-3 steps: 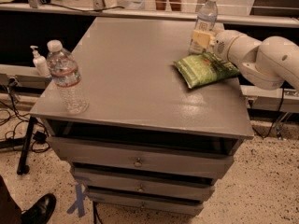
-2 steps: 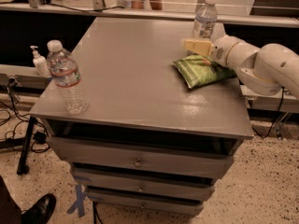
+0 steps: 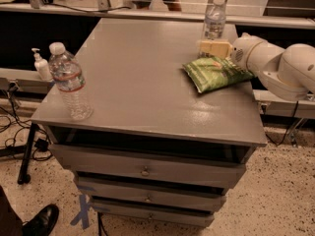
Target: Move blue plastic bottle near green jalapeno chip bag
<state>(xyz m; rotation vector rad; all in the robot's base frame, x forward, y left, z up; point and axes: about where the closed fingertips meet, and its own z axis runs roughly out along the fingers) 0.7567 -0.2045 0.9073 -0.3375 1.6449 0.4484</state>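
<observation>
The blue plastic bottle (image 3: pixel 215 17), clear with a white cap and a pale label, stands upright at the table's back right edge. The green jalapeno chip bag (image 3: pixel 216 73) lies flat just in front of it on the grey table (image 3: pixel 147 82). My gripper (image 3: pixel 214 47), at the end of the white arm (image 3: pixel 275 63) reaching in from the right, sits at the bottle's base and just above the bag's far edge. It hides the bottom of the bottle.
A ribbed clear bottle with a red-white label (image 3: pixel 69 82) stands near the table's front left corner. A small white pump bottle (image 3: pixel 40 65) sits on a ledge to the left. Drawers (image 3: pixel 145 170) are below the tabletop. Cables and a shoe (image 3: pixel 42 220) are on the floor at left.
The gripper has shifted a little at about the same height. The bottle stays upright in almost the same spot. The other bottles have not moved.
</observation>
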